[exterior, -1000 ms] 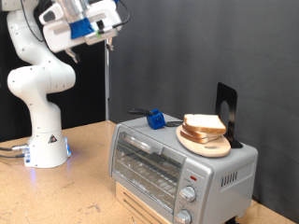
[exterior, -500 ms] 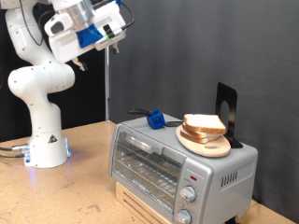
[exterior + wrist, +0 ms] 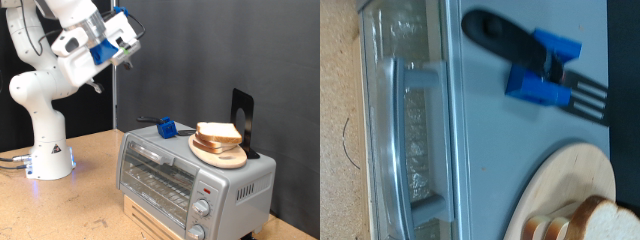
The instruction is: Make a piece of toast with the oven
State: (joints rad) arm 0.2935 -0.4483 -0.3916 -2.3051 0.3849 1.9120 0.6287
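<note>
Boxy silver-grey toaster oven [image 3: 190,178], glass door closed; pale crusted bread slice [image 3: 218,132] on round wooden plate [image 3: 220,153]; tool [image 3: 122,40] at 10 o'clock, aperture indeterminable.

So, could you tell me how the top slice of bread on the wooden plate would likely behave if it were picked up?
The piece of toast looks thin and pale, so it is probably light and soft, bending or denting under a firm pinch. It lies on other slices on the wooden plate atop the oven, so a push would likely slide it off. The claw is far above.
</note>
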